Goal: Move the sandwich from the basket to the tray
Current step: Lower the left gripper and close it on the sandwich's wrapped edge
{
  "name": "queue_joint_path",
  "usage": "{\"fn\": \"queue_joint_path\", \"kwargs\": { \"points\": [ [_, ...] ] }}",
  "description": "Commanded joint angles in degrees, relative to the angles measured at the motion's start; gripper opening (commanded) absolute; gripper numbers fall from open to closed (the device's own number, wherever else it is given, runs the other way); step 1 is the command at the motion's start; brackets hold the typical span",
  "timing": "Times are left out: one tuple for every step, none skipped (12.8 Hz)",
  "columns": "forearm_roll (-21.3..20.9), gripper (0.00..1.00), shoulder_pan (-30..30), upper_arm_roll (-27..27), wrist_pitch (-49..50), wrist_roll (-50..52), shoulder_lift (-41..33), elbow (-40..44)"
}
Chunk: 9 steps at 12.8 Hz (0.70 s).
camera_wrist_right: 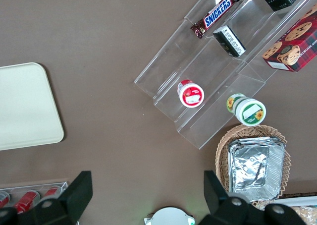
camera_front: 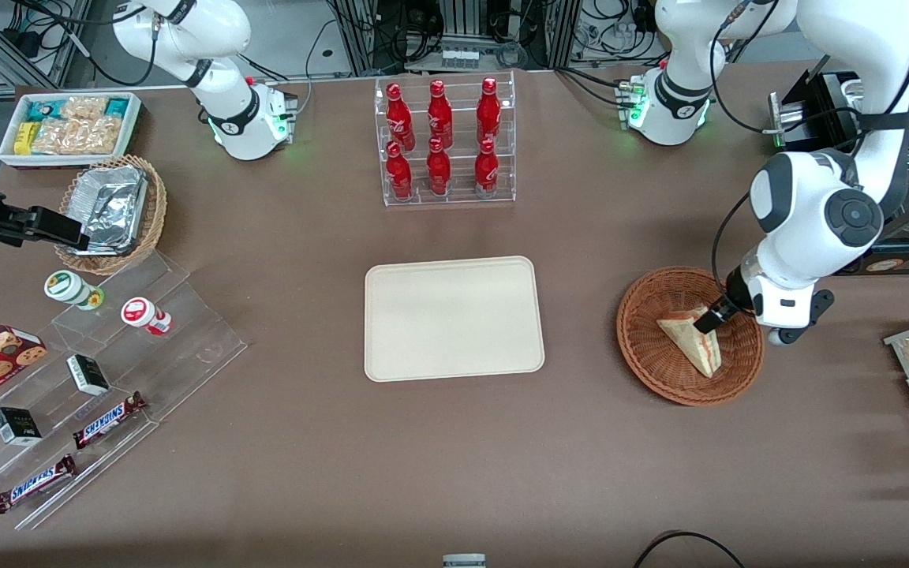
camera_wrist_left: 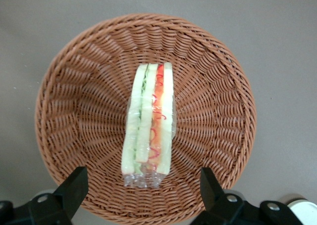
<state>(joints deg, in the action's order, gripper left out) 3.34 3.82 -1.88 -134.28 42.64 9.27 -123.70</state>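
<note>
Your left gripper (camera_front: 713,317) hangs well above the basket (camera_front: 648,347), at the part of its rim farther from the front camera. In the wrist view your fingers (camera_wrist_left: 74,186) stand wide apart, one at each side of the wrapped end of the sandwich (camera_wrist_left: 150,121), and they grip nothing: you see bare wicker between each fingertip and the wrap.

The sandwich (camera_front: 693,340) lies inside the basket (camera_wrist_left: 208,86), near its middle, on its side with the filling edge up; you can read green, white and red layers between pale bread through the clear wrap. Its crimped wrap end points toward your gripper (camera_wrist_left: 143,190). From the front, one black finger appears to meet the sandwich's upper corner, but it is well above it.

The tray (camera_front: 453,318) sits flat at the centre of the table (camera_front: 454,457), well apart from the basket, toward the parked arm's end from it. Its surface shows only cream plastic.

Farther from the front camera than the tray stands a clear rack of red bottles (camera_front: 442,138). Toward the parked arm's end you have a lighter basket with foil containers (camera_front: 111,209), a white bin of snack packets (camera_front: 72,126), and clear stepped shelves (camera_front: 107,379) with small tubs and chocolate bars
</note>
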Motion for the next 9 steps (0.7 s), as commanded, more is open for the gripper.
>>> {"fn": "queue_joint_path", "kwargs": {
  "points": [
    [0.70, 1.00, 1.01, 0.21, -2.65, 1.66, 1.71, -0.23],
    [0.62, 1.00, 1.01, 0.21, -3.00, 1.57, 2.23, -0.14],
    [0.53, 1.00, 1.01, 0.21, -3.70, 1.57, 2.68, -0.14],
    [0.27, 1.00, 1.01, 0.29, -4.14, 1.49, 3.29, -0.14],
    [0.09, 1.00, 1.01, 0.29, -4.93, 1.40, 3.90, -0.14],
    [0.00, 1.00, 0.92, 0.29, -5.38, 1.40, 4.61, -0.14],
    [-0.09, 1.00, 0.92, 0.29, -6.34, 1.40, 5.22, -0.14],
    [-0.17, 1.00, 0.92, 0.29, -7.56, 1.40, 5.92, -0.31],
    [-0.18, 1.00, 0.92, 0.38, -7.84, 1.40, 6.80, -0.31]
  ]
}}
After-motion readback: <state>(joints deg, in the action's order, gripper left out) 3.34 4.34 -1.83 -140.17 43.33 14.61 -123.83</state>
